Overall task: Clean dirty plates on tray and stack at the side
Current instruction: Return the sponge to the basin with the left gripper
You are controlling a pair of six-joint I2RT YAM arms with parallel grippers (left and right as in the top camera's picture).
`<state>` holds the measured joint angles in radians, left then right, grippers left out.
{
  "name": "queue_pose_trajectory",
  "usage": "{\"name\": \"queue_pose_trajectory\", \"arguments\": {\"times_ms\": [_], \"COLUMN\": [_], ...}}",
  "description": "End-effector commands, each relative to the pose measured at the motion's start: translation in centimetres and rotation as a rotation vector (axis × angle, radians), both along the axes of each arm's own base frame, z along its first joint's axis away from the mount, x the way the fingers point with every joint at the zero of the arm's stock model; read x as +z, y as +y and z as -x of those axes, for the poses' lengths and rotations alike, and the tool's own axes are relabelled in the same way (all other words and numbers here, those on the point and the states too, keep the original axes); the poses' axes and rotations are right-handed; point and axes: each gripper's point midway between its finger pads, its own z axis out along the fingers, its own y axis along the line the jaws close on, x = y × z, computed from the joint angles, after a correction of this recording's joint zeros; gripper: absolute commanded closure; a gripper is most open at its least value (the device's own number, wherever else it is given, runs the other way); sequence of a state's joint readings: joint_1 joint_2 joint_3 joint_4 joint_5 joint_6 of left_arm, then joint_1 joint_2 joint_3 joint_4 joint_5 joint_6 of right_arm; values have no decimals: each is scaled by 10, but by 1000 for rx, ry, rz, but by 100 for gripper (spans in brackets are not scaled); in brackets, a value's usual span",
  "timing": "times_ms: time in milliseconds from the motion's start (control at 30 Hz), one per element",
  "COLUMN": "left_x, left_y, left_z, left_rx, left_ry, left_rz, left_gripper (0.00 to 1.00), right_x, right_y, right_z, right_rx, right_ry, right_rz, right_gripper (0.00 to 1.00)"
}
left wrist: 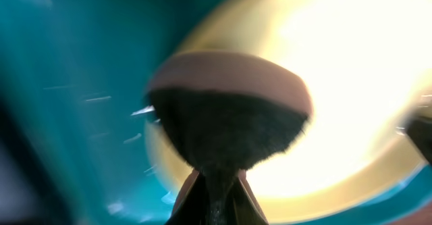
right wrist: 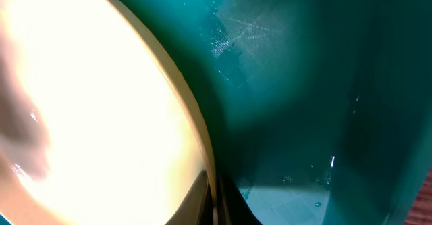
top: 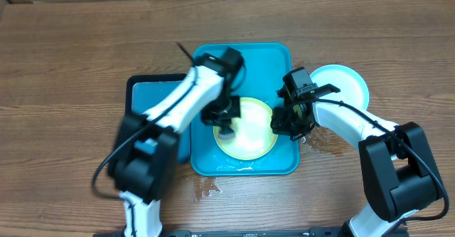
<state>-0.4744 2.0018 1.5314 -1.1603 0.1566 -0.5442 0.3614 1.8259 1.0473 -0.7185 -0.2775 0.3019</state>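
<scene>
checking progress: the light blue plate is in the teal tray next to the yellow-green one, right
No. The light blue plate lies outside the teal tray, on the table beside it; only the yellow-green one is in it. Overhead view shows this.

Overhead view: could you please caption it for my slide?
Brush in left gripper moves away from yellow-green plate in teal tray; right gripper holds its rim.

Prob. robotics lab: 2 robot arms (top: 178,102) mounted at wood-grain table (top: 64,52)
</scene>
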Motion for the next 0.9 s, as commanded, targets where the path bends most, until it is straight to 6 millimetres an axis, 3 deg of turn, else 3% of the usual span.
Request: {"name": "queue_pose_trajectory", "arguments": {"times_ms": [0,100,200,300,400,533,600,767,867], "left_x": [72,97,103,86,53,9,2,19,49], "left_y": [46,87,128,149,167,170,162,157,154], "left_z": [-16,-15,-11,-7,3,16,18,8,-2], "left_rx": [76,124,170,195,223,260,258,276,276], "left_ry": [-217,-290,-297,-258,-196,-128,-110,-148,-221], "left_rz": [-62,-183,-313,-346,-366,-275,-196,-121,-79], "left_gripper": [96,96,96,96,96,96,94,65,51], "right_x": [-19,-19,-19,-19,-19,-19,-18,-4,20], "right_y": [-18,-18,-18,-18,-17,-17,-17,-9,-10], "right_z": [11,11,11,11,10,11,11,17,9], "right_rx": [10,10,10,10,10,10,10,16,18], "right_ry": [34,34,33,30,30,30,35,84,62], "right_rz": [102,102,101,100,100,100,97,56,70], "right_gripper": [96,96,96,96,96,96,96,96,96]}}
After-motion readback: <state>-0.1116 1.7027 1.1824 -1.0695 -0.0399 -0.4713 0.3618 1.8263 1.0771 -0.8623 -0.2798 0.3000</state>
